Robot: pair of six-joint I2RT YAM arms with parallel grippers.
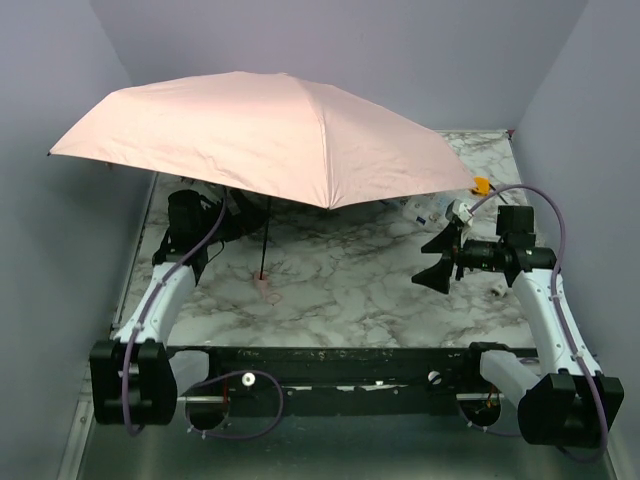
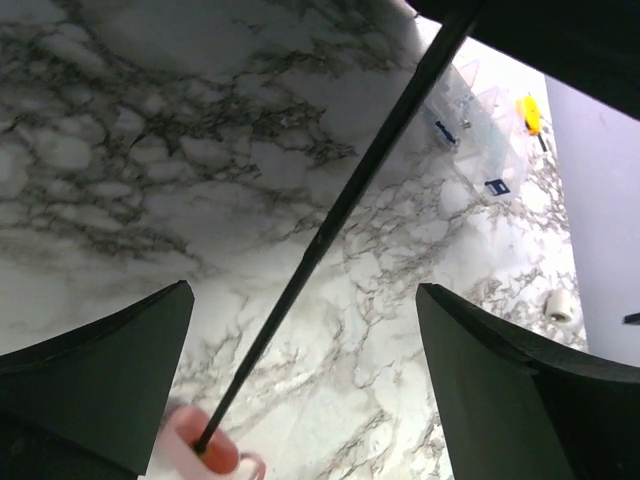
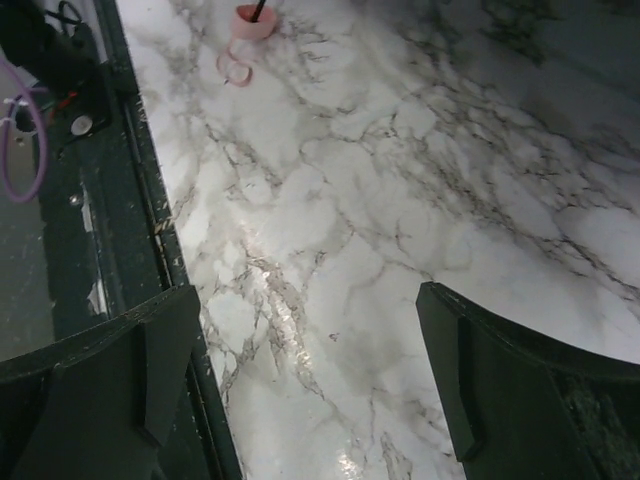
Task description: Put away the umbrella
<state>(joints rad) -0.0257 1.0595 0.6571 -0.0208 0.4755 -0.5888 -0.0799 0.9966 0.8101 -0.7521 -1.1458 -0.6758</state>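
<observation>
Left gripper (image 2: 305, 300) spread near slim dark umbrella (image 1: 260, 130) shaft.

White arms (image 1: 160, 295), black joints (image 1: 125, 380), lilac cables (image 1: 548, 197).

A clear labelled packet (image 1: 425, 208) lies on my marble table (image 1: 350, 285). A small yellow thing (image 1: 481, 185) sits just beside the packet, and a white roll (image 2: 562, 305) lies apart from it.
</observation>
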